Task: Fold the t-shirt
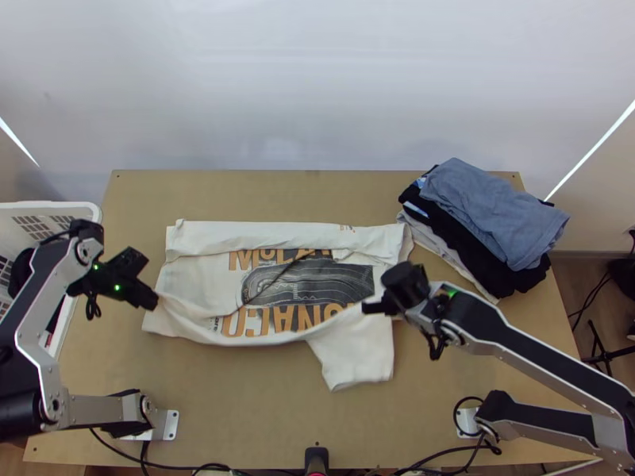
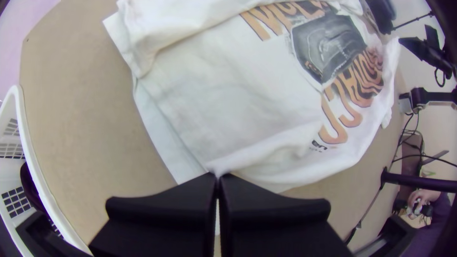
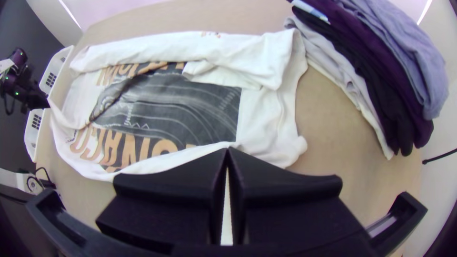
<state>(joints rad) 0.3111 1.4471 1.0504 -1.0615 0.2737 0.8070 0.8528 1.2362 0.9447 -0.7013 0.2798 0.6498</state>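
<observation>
A pale, smooth wall (image 1: 317, 95) rises straight behind the far edge of the light wooden table (image 1: 262, 428), with soft, faint sheens of light across it. A thin bright strip (image 1: 17, 141) slants down at the left of the top view and a longer one (image 1: 591, 151) at the right, next to a beige wall (image 1: 599, 210). Below that lies brown floor (image 1: 573, 274), with a black stand (image 1: 607, 356) near the table's right side.

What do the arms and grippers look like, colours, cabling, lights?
Two arms with silver-grey links and black joints. The left gripper and right gripper each have two wide, flat black fingers. Black cables loop near the wrists; green lights glow there. Each base has a pale metal plate.
</observation>
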